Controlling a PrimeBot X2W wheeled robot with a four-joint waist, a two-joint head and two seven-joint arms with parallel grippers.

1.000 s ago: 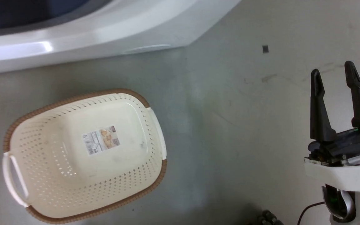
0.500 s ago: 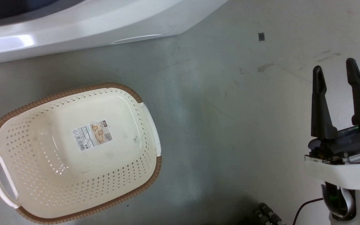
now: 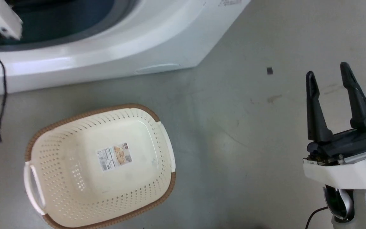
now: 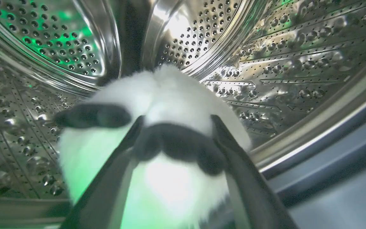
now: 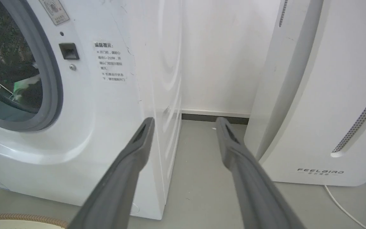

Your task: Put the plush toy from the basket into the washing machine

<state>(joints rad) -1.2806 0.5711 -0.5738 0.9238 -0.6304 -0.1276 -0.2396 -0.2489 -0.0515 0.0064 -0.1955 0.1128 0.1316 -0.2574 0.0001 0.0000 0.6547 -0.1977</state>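
Soft, even room light falls on the floor. A glare streak marks the washing machine at nine o'clock. Green glow tints the drum at ten o'clock. The plush toy is blurred, and the edges bow.

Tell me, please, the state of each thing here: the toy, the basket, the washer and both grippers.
plush toy, inside the drum, between the left jaws.
basket, upright on the floor, empty.
washing machine, porthole open.
left gripper, jaws wide apart around the toy; grip unclear.
right gripper, jaws open, empty.
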